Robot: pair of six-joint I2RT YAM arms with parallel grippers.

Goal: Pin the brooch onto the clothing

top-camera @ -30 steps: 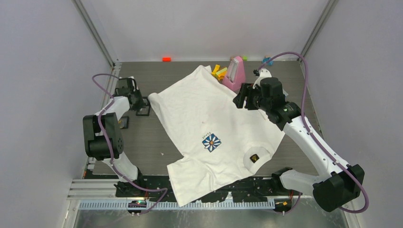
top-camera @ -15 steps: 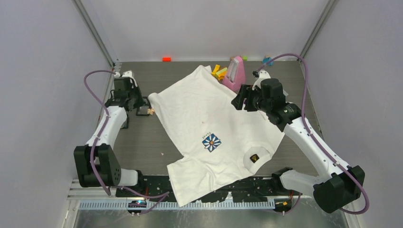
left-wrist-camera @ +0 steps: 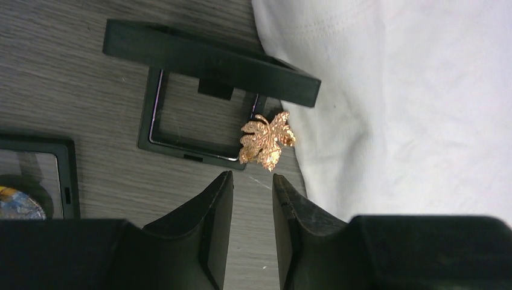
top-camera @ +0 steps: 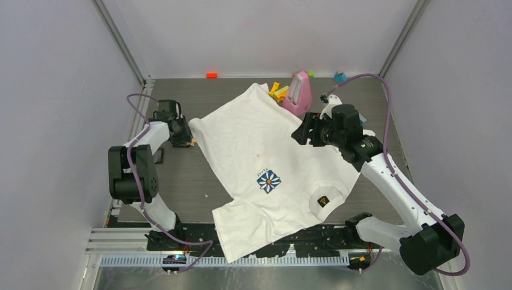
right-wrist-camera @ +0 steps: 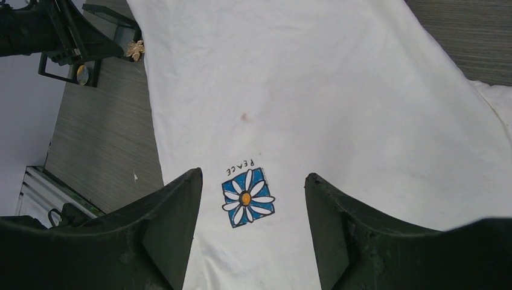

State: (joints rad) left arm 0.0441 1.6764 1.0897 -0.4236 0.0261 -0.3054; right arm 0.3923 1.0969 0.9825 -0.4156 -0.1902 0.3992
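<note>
Brooch is out of its case, not on the shirt yet.
Top: left arm (top-camera: 151,133) has folded its elbow back in over the last half second. The left gripper (top-camera: 183,136) is beside the brooch (top-camera: 192,142), which hasn't shifted from the T-shirt (top-camera: 272,145) left edge. Left wrist: jaws a slit apart and empty, with the gold leaf just past the tips, over a corner of the black frame case (left-wrist-camera: 211,57). Right wrist: right gripper (right-wrist-camera: 253,175) wide open and empty above the daisy print (right-wrist-camera: 247,197). I'd guess pickup is next.

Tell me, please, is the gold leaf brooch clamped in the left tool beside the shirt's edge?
Not clamped: the left wrist view shows the gold leaf brooch lying free on a black frame, ahead of the left tool, beside the shirt's edge.
</note>
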